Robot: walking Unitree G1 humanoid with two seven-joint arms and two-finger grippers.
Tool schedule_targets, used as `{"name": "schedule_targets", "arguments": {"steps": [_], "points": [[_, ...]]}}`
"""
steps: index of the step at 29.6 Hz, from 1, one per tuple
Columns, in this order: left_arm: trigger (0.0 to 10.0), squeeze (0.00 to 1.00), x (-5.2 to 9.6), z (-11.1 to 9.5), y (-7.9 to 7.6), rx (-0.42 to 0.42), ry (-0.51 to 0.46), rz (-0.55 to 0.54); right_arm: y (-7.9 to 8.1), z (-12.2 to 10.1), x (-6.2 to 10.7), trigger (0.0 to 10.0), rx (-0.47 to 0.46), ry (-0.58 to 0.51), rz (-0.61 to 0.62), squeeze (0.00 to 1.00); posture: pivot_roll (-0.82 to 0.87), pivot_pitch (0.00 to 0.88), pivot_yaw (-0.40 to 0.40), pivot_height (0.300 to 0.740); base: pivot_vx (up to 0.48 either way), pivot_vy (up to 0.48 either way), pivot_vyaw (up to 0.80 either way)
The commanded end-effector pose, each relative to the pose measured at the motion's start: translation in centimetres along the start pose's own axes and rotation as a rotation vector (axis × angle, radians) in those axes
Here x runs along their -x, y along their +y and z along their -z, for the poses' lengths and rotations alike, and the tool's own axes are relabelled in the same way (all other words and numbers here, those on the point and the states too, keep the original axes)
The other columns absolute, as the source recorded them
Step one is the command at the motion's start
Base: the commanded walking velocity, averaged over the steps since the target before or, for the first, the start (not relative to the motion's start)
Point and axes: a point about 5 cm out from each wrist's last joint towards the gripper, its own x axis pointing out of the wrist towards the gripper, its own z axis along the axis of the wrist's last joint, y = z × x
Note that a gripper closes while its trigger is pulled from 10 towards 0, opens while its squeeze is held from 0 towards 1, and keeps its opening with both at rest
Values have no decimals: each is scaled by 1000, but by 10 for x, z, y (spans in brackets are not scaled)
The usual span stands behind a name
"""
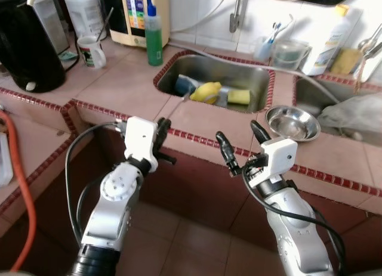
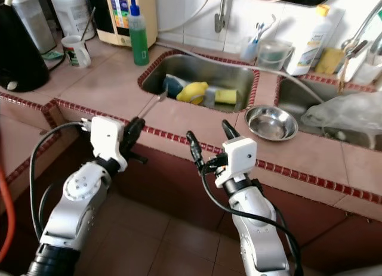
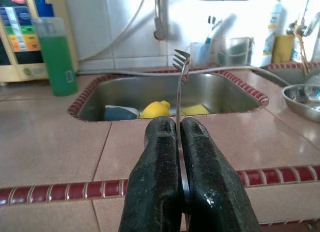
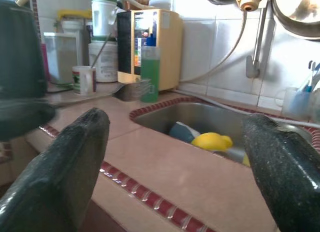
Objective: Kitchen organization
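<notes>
Fork (image 3: 180,86) sits clamped edge-on between the left gripper's (image 3: 180,142) two black fingers, tines up and pointing toward the sink (image 1: 262,79). In the head views that gripper (image 1: 160,139) is at the counter's (image 1: 119,88) red-trimmed front edge, just front-left of the sink, and the fork's handle shows as a thin sliver (image 2: 152,103) over the tile.

Right gripper (image 1: 239,145) hangs front of the sink too, off to its right, fingers spread wide w/ nothing between them. Steel bowl (image 1: 291,122) lies on the counter just right of the sink's front corner, near that gripper but not touching.

Inside the sink: yellow sponge (image 1: 206,92), a second yellow pad (image 1: 239,96), a blue item (image 1: 185,84). Behind-left of the sink stands the green soap bottle (image 1: 154,40); behind-right, a clear cup w/ toothbrushes (image 1: 289,52).

Judgement: step in hand looks like carrying the fork to a home spot. Can't tell which; the bowl or the sink seem likely.

Doing it well:
- Grip is thin, on a flat blade, so the fork could swivel. Move slow, keep wrist level.
- Lift clear of the tile lip before reaching over the sink.
- Keep the right arm wide of the path; both arms sit close in front of the sink.
- Lower til the tines rest before letting go, else it clatters or bounces out.
</notes>
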Motion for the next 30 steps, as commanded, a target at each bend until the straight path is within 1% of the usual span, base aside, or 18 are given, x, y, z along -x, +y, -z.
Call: {"name": "schedule_targets", "arguments": {"steps": [1, 12, 14, 20, 30], "points": [[10000, 0, -2, -6, -5, 2, -28, 24, -6, -2, 0, 10000, 12, 1, 18, 0, -97, 66, -21, 740, 0, 0, -769], [10000, 0, -4, -6, -4, -15, -20, 33, -6, -3, -4, 10000, 18, -8, 12, 0, -90, 56, -23, 740, 0, 0, -763], [10000, 0, -4, -6, -4, -15, -20, 34, -6, -3, -5, 10000, 17, -13, 13, 0, -89, 54, -22, 740, 0, 0, -413], [10000, 0, -6, -6, -3, -12, -20, 35, -5, -4, -7, 10000, 21, -23, 11, 0, -89, 51, -17, 740, 0, 0, 0], [10000, 0, -6, -6, -3, -7, -15, 33, -4, -3, -6, 10000, 21, -19, 3, 0, -89, 56, -19, 740, 299, 0, 0]]}}
